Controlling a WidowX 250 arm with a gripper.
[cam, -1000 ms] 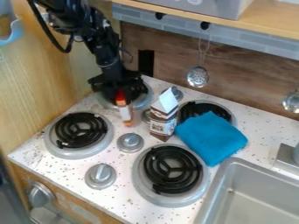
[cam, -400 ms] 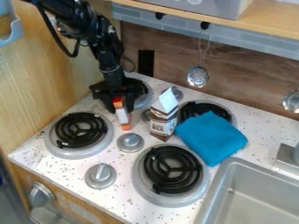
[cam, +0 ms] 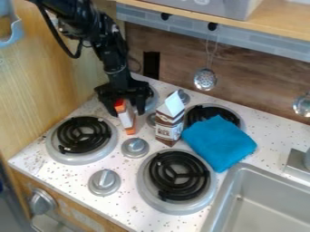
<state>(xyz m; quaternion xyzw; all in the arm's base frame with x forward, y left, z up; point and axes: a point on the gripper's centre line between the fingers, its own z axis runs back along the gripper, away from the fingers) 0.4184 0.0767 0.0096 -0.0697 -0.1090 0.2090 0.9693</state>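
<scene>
1. Orange and white, the slim box (cam: 126, 117) is where the action is: near the back-left burner (cam: 153, 100), just beside the brown-and-white milk carton (cam: 169, 120), leaning a touch. Whether its base bears fully on the speckled stovetop (cam: 151, 223), I can't tell.
2. Down comes the black arm (cam: 111, 54) from the upper left of the view, its gripper (cam: 126, 111) right at the box's upper part. The fingers look spread, one to either side, with no clear clamp; contact is hard to call.
3. So which step is this? My read: right at the box, either lining up a grip or just free of one. These pictures can't settle it.
4. And the next move? If it's a grip, centre and close squarely; if it's a release, lift straight up, clear of box and carton. The blue cloth (cam: 219, 142) lies well clear, beyond the carton.
</scene>
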